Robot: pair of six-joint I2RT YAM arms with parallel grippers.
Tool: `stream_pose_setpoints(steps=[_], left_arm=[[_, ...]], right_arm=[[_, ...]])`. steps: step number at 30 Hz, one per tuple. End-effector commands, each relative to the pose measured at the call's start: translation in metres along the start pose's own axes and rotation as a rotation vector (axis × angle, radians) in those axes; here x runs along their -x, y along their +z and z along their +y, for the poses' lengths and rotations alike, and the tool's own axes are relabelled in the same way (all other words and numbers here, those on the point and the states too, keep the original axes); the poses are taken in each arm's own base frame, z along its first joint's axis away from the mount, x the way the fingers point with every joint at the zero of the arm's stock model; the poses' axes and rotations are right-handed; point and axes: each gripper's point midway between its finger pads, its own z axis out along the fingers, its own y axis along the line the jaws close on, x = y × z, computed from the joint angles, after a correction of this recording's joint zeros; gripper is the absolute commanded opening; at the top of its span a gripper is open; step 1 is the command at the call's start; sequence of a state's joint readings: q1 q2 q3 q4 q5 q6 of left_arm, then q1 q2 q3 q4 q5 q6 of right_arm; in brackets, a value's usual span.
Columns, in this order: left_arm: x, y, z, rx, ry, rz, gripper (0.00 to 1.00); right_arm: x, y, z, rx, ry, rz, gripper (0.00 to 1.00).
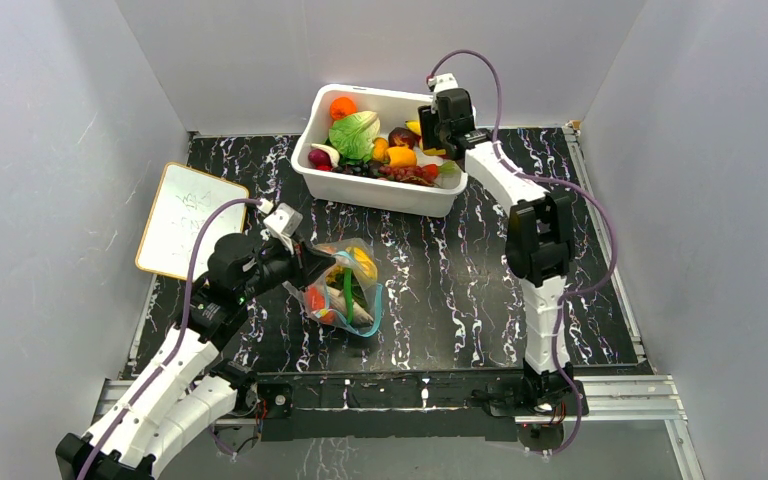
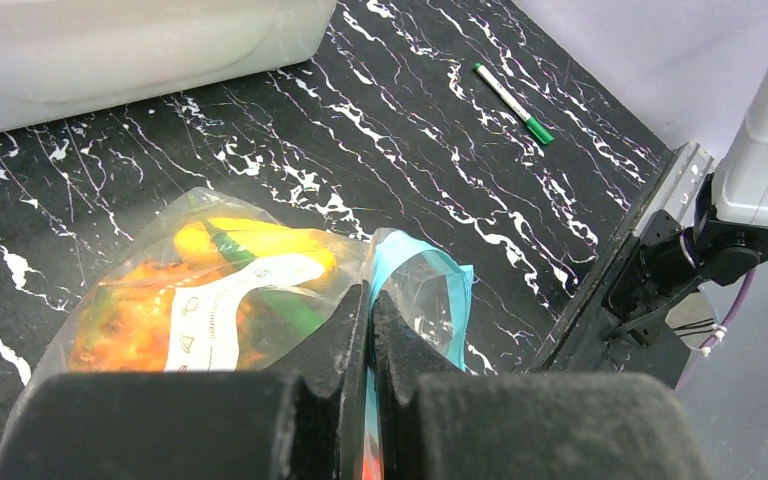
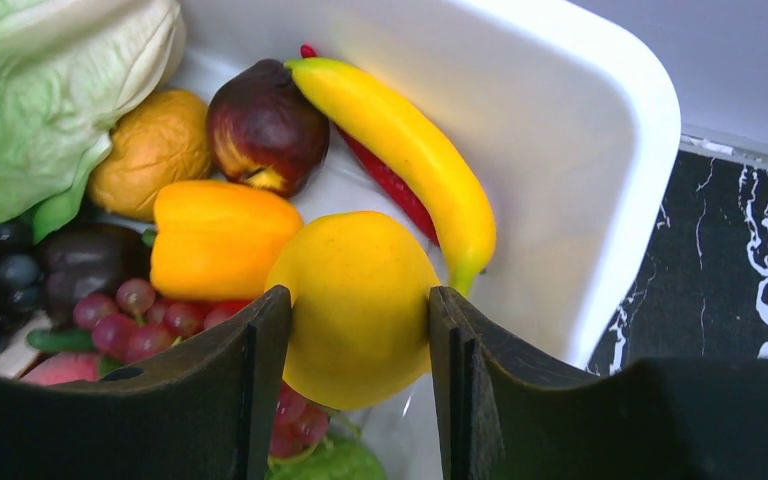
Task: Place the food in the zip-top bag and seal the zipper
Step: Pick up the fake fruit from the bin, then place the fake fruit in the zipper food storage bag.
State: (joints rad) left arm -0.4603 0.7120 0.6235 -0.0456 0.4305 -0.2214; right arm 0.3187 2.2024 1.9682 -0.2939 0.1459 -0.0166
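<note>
The left arm is reaching out well above the black white-veined table point(image 1: 440, 290). The left gripper point(image 1: 307, 264) is pressed together on the mouth edge of the clear crinkly zip-top bag point(image 1: 345, 292), pinching it beside the thin teal-blue zipper strip point(image 2: 438, 282). The bag is sitting on the table in front of that arm, well apart from the white rectangular plastic tub point(image 1: 385, 190), and is bulging with yellow, orange and green toy food pieces point(image 2: 255, 238).

The right arm is stretching forward and bending down into the tub's right end. The right gripper point(image 3: 360, 300) is clamping a smooth round yellow toy fruit point(image 3: 358, 270) between both fingers.

Only the right wrist view is showing that grip, with a long yellow toy banana point(image 3: 410, 150) just behind. Only the left wrist view is showing a white green-capped marker point(image 2: 513, 102) lying on the table.
</note>
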Motion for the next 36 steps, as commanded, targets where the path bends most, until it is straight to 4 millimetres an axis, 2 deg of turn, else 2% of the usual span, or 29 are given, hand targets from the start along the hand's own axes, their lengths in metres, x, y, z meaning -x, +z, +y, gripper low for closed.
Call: stream_pose_setpoints(steps=[1, 6, 10, 12, 14, 21, 23, 31, 36], left_arm=[[0.014, 0.001, -0.004, -0.001, -0.03, -0.051, 0.0], [0.026, 0.0, -0.009, -0.008, -0.079, -0.074, 0.0], [0.038, -0.001, -0.01, 0.004, -0.101, -0.089, 0.0], [0.043, -0.001, -0.011, 0.008, -0.112, -0.09, 0.0], [0.047, -0.001, -0.011, 0.013, -0.127, -0.093, 0.0], [0.058, 0.003, -0.009, 0.036, -0.191, -0.12, 0.0], [0.06, 0.004, -0.007, 0.047, -0.21, -0.123, 0.0], [0.069, 0.008, 0.0, 0.092, -0.275, -0.146, 0.0], [0.071, 0.011, 0.002, 0.102, -0.31, -0.152, 0.0]], right_arm=[[0.052, -0.047, 0.005, 0.058, 0.037, -0.113, 0.26], [0.056, -0.08, 0.016, 0.116, 0.058, -0.124, 0.26], [0.056, -0.112, 0.034, 0.173, 0.075, -0.124, 0.25], [0.056, -0.134, 0.048, 0.218, 0.095, -0.133, 0.25], [0.064, -0.167, 0.065, 0.274, 0.107, -0.174, 0.25], [0.05, -0.244, 0.109, 0.418, 0.139, -0.203, 0.26], [0.04, -0.264, 0.121, 0.479, 0.159, -0.203, 0.26], [0.027, -0.343, 0.149, 0.7, 0.229, -0.226, 0.26], [0.017, -0.378, 0.164, 0.839, 0.301, -0.226, 0.26]])
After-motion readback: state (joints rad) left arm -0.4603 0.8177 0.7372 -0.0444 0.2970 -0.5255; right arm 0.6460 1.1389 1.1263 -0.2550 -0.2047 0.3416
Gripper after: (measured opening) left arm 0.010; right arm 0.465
